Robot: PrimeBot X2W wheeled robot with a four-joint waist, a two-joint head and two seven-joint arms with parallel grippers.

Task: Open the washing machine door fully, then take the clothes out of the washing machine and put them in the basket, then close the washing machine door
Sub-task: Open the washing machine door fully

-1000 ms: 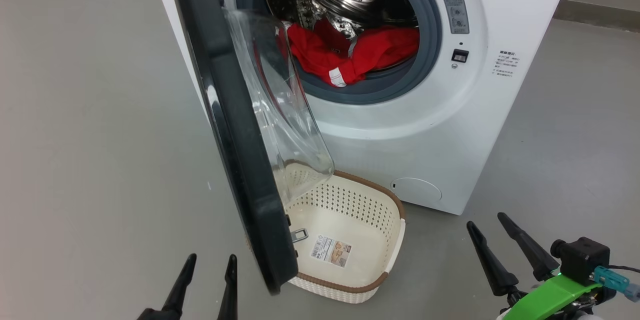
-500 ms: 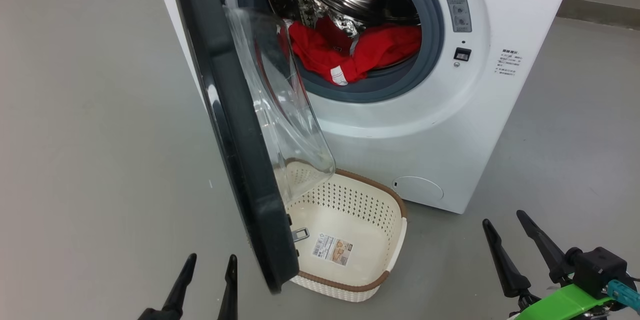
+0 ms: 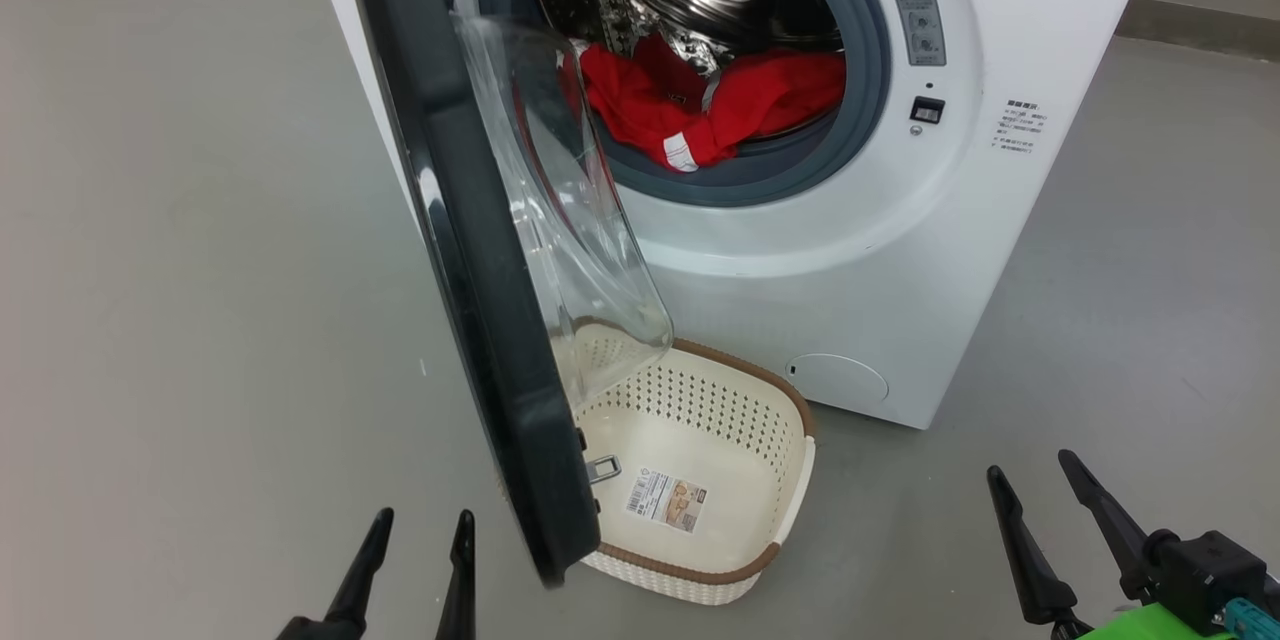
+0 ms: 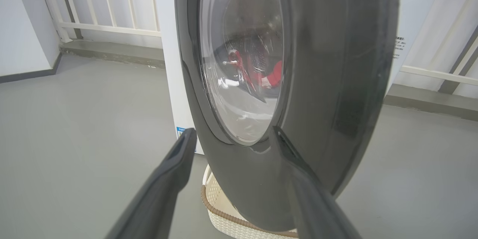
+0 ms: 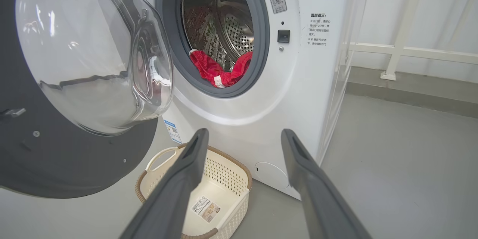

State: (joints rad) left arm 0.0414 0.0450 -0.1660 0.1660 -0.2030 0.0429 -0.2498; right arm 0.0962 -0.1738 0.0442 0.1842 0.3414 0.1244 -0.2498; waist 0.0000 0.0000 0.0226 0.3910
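The white washing machine (image 3: 850,250) stands ahead with its door (image 3: 470,270) swung out toward me, black rim edge-on, clear glass bowl bulging right. Red clothes (image 3: 715,100) with white patches lie at the drum's mouth, also in the right wrist view as clothes (image 5: 220,71). The cream basket (image 3: 790,510) with a brown rim sits on the floor under the door, nothing in it but a paper label. My left gripper (image 3: 420,525) is open at the lower left, just short of the door's outer face (image 4: 328,82). My right gripper (image 3: 1030,480) is open at the lower right, apart from everything.
Grey floor (image 3: 200,270) spreads wide to the left of the door and to the right of the machine. A white railing and low kerb (image 5: 410,82) run behind the machine on the right. The door overhangs the basket's left part.
My right gripper has drawn back down and to the right, away from the machine. The left gripper, door, clothes and basket have kept their places.
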